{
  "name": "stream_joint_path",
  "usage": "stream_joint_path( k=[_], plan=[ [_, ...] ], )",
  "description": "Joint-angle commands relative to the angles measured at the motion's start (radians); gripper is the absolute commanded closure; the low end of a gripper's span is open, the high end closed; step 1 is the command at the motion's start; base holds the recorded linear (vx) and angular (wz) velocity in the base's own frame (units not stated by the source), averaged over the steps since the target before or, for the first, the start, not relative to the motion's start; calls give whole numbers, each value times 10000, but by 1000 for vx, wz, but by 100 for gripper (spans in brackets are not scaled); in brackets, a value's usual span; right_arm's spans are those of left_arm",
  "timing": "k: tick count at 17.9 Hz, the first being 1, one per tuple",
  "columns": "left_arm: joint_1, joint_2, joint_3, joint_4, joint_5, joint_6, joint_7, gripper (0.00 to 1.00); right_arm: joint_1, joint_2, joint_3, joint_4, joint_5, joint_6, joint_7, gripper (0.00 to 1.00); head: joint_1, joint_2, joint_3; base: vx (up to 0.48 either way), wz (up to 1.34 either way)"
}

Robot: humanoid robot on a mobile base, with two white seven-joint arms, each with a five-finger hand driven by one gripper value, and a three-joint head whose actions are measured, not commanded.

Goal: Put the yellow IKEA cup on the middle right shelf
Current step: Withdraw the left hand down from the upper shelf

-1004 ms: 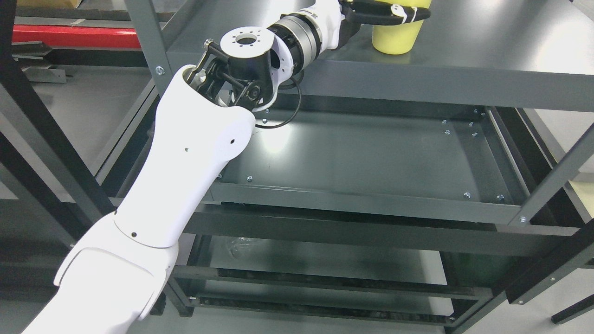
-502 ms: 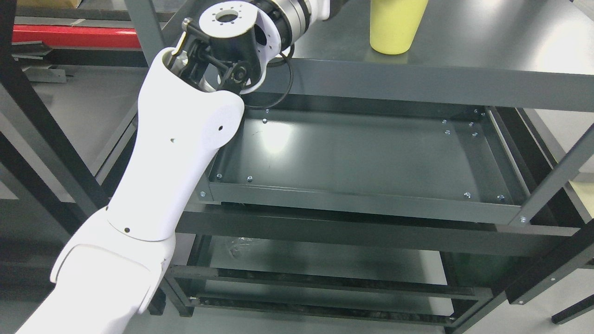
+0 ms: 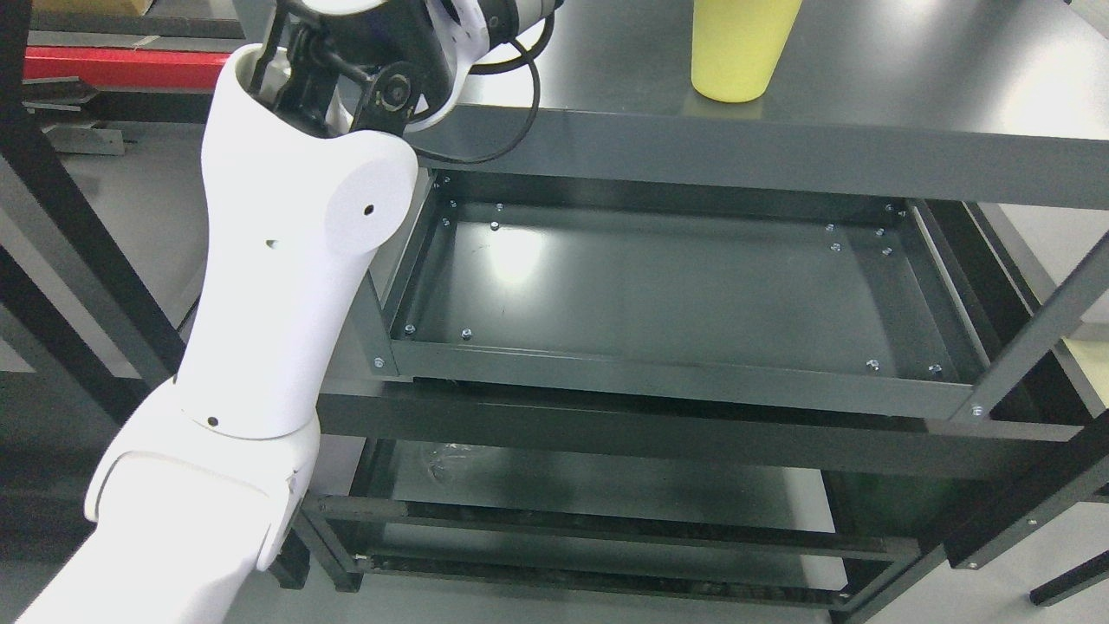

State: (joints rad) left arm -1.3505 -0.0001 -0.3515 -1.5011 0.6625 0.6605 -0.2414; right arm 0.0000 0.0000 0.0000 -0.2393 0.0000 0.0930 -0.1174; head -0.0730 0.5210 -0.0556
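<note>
A yellow cup stands upright on the grey upper shelf, near its front edge; the cup's top is cut off by the picture's upper edge. My left arm rises from the lower left, and its wrist leaves the frame at the top left, so the hand itself is out of view. Nothing touches the cup. The right arm does not show.
Below the upper shelf lies a grey tray-like shelf with a raised rim and screws. A lower shelf sits beneath it. Dark upright posts frame the rack at the right and left. A red bar lies at the back left.
My left hand drew back from the yellow cup, up and to the left, out of the picture. The cup stays standing on the upper shelf.
</note>
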Motion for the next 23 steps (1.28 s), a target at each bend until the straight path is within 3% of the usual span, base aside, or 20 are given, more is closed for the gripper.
stream_joint_path(
  k=[1, 4, 11, 16, 21, 23],
  plan=[
    [21, 175, 494, -910, 1487, 694, -989, 9, 138, -175, 169, -15, -245, 6, 8, 1, 0, 0, 0, 0, 0],
    [556, 175, -11, -1262, 1643, 1111, -2138, 9, 138, -175, 169, 0, -245, 6, 8, 1, 0, 0, 0, 0, 0],
    [2152, 175, -2020, -1632, 1751, 1157, -3413, 9, 138, -175, 169, 0, -245, 6, 8, 1, 0, 0, 0, 0, 0],
    [3577, 175, -2987, -1556, 1537, 1111, -3430, 9, 138, -175, 169, 0, -245, 6, 8, 1, 0, 0, 0, 0, 0],
    [5020, 175, -3632, -1005, 511, 1019, -3430, 2, 138, -175, 169, 0, -245, 6, 8, 1, 0, 0, 0, 1, -5],
    [5160, 175, -3740, -271, -452, 334, -3369, 2, 138, -175, 169, 0, -245, 6, 8, 1, 0, 0, 0, 0, 0]
  ],
)
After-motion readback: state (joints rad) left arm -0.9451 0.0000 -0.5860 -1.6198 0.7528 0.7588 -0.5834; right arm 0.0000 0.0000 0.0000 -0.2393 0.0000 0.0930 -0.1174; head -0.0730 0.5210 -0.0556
